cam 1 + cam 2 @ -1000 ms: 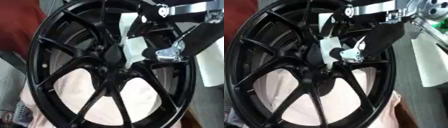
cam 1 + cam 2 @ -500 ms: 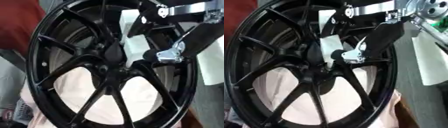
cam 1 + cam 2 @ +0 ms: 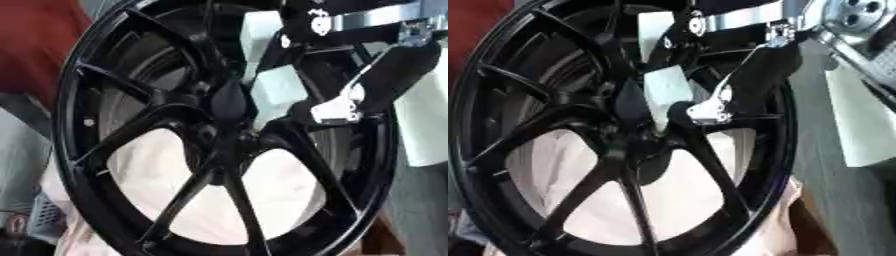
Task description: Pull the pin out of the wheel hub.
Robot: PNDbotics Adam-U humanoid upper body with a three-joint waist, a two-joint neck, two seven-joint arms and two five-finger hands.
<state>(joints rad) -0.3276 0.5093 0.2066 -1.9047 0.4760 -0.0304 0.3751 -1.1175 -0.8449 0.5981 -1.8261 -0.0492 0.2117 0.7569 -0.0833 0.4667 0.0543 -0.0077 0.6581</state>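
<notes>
At the wheel hub [image 3: 229,107], right hand [image 3: 337,111] reaches its centre.

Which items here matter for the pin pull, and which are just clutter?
Job:
black wheel, lying flat
wheel hub at its centre
right robot hand, reaching in beside the hub; fingers hard to make out
pin: not distinguishable

Lying about:
pale cloth seen through the spokes
red fabric at upper left
white panel at right
</notes>
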